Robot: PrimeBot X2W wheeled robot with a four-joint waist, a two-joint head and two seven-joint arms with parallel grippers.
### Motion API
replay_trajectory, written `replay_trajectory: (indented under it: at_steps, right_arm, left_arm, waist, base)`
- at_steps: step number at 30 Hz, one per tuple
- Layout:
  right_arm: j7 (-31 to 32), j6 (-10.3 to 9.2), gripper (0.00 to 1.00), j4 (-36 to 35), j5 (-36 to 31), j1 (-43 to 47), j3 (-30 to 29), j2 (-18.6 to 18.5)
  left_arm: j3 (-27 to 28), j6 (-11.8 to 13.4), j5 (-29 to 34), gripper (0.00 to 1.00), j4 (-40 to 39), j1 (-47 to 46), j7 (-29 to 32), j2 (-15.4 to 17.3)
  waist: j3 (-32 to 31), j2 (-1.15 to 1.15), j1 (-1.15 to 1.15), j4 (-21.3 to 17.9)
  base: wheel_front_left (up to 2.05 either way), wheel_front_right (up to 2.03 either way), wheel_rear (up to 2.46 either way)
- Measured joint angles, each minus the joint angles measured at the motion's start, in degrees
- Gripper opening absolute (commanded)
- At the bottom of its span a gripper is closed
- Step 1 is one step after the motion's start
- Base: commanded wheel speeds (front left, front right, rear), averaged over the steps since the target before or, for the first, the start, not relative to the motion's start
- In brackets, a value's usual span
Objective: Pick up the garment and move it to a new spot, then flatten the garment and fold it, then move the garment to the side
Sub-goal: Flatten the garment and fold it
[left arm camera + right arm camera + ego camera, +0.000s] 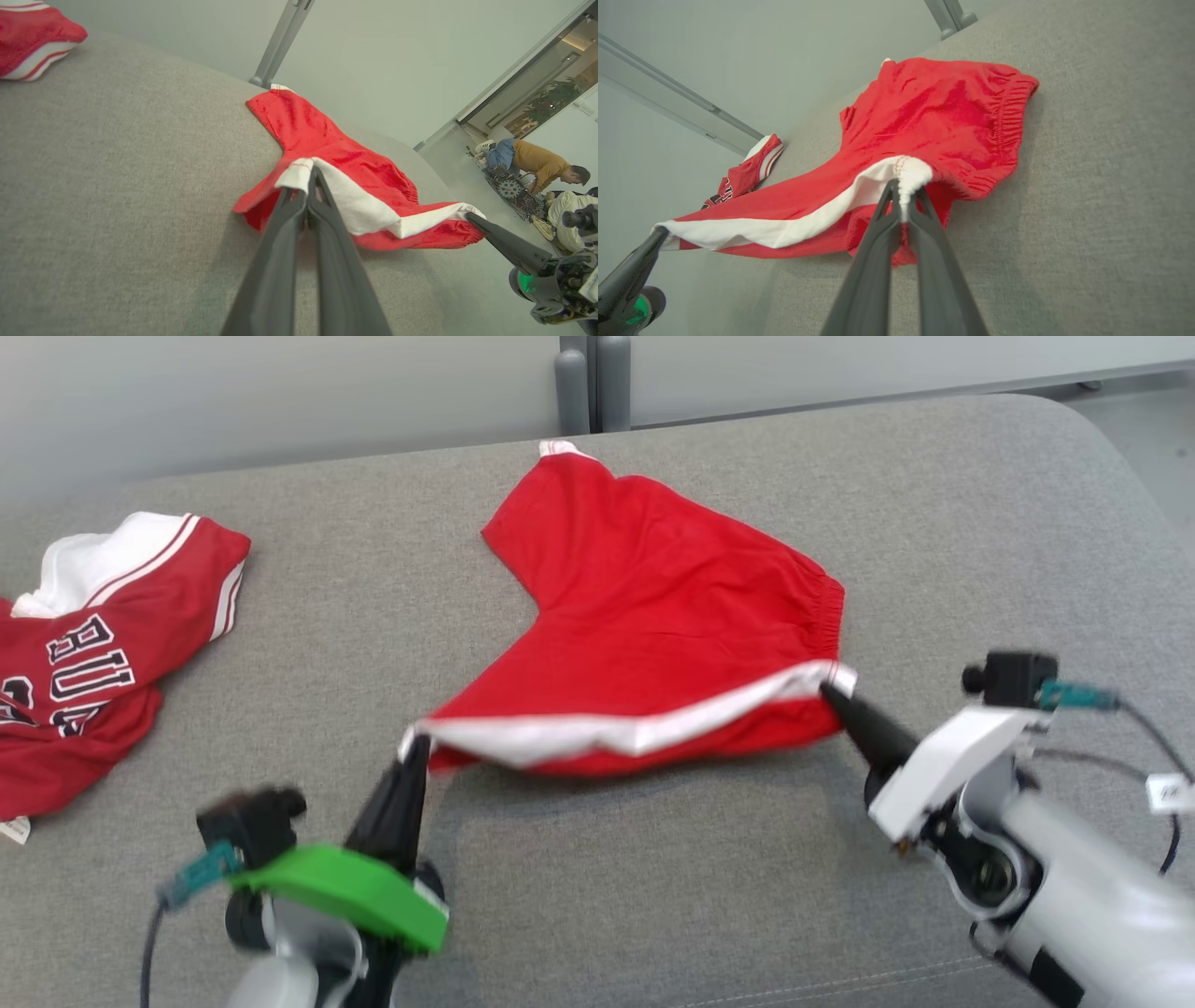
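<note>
Red shorts [653,607] with a white side stripe lie on the grey surface [840,504], their near edge lifted and stretched between my two grippers. My left gripper [415,747] is shut on the stripe's left corner, seen close in the left wrist view, where the left gripper [310,175] pinches white cloth of the shorts [327,149]. At the elastic waistband my right gripper [831,691] is shut on the stripe's right end. The right wrist view has the right gripper [903,186] clamping bunched white fabric of the shorts [934,116]. The far leg rests flat.
A red and white jersey [93,653] with dark lettering lies crumpled at the left edge of the surface. Grey posts [593,383] stand behind the far edge. In the left wrist view, people [537,163] crouch on the floor beyond the right end.
</note>
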Motion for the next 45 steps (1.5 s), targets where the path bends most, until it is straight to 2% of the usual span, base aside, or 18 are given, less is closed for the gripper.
replay_trajectory:
  at_steps: [3,7,11,17,25,34,39,45]
  right_arm:
    - [-0.9,1.24,0.00,1.8,1.0,3.5,0.8,2.0]
    - [-3.5,2.93,0.00,2.0,1.4,3.9,0.3,3.3]
    - [-5.6,3.43,0.00,1.4,0.4,3.9,0.3,3.0]
    - [-6.7,3.46,0.00,-0.3,-2.7,4.2,1.3,2.0]
    - [-7.7,3.91,0.00,-2.6,-3.5,10.5,1.4,-0.4]
    - [-7.8,3.93,0.00,-7.1,-4.6,13.8,0.3,-2.3]
    - [-8.2,3.94,0.00,-11.7,-4.8,15.2,-2.7,-5.2]
    - [-8.3,3.94,0.00,-15.8,-5.8,17.0,-2.1,-8.5]
  left_arm:
    - [0.0,-0.4,-0.6,0.00,3.0,4.6,-2.7,-0.2]
    - [1.0,-1.7,-1.0,0.00,4.4,4.8,-6.4,-0.3]
    - [1.6,-2.8,-0.8,0.00,4.8,4.8,-9.2,-0.2]
    - [1.9,-3.2,1.0,0.00,4.3,5.2,-11.4,0.0]
    - [-0.6,-4.0,3.7,0.00,1.5,11.1,-12.2,0.0]
    - [0.1,-4.0,5.5,0.00,-3.3,16.3,-12.7,0.3]
    - [2.0,-4.0,6.6,0.00,-8.5,17.4,-12.7,0.4]
    - [2.1,-4.0,7.9,0.00,-12.9,18.6,-12.7,0.4]
  waist:
    - [0.7,0.00,0.00,-0.1]
    - [0.5,0.00,0.00,-0.1]
    - [-0.7,0.00,0.00,0.2]
    - [-2.9,0.00,0.00,0.1]
    - [-4.9,0.00,0.00,1.5]
    - [-6.1,0.00,0.00,3.1]
    - [-6.5,0.00,0.00,1.9]
    - [-6.8,0.00,0.00,0.0]
  base:
    - [0.00,0.00,0.00]
    - [0.00,0.00,0.00]
    - [0.00,0.00,0.00]
    - [0.00,0.00,0.00]
    - [0.00,0.00,0.00]
    - [0.00,0.00,0.00]
    - [0.00,0.00,0.00]
    - [0.00,0.00,0.00]
